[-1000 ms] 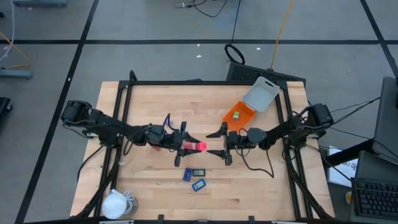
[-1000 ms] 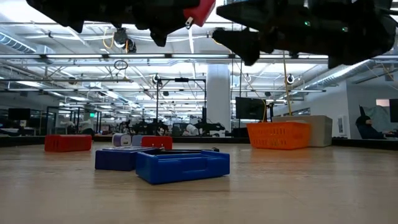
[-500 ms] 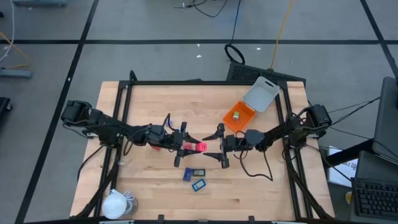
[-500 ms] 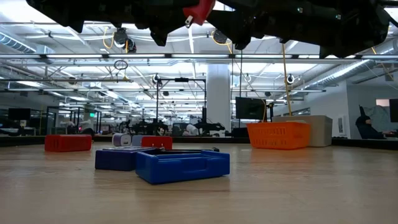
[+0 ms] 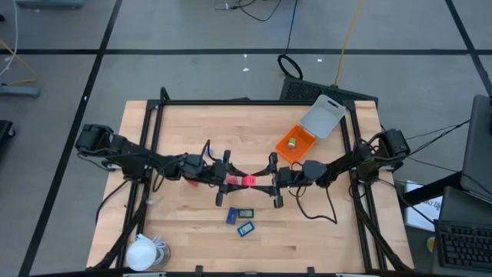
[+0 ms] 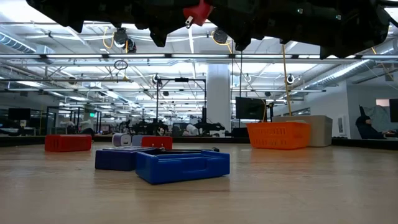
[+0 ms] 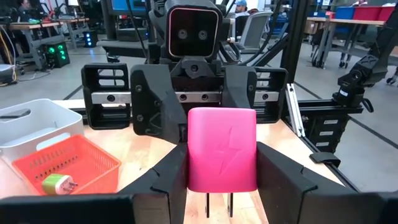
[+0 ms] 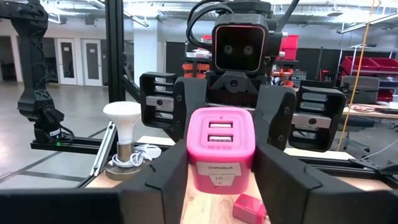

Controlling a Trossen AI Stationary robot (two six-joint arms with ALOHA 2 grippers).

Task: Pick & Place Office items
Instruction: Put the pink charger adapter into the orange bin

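While both grippers are meeting above mid-table, I'm handing over the pink charger point(image 5: 248, 181).
Left gripper point(image 5: 231, 181) is pinching it aloft; right gripper point(image 5: 270, 181) is closing around its far end. Releasing early risks dropping it onto the table.

1. A pink charger block point(image 5: 248, 181) with two ports and two prongs is being held above the worktop.
2. Two blue flat rectangles point(image 5: 245, 228) are lying side by side.
3. Red blocks point(image 6: 68, 142) are resting farther back.
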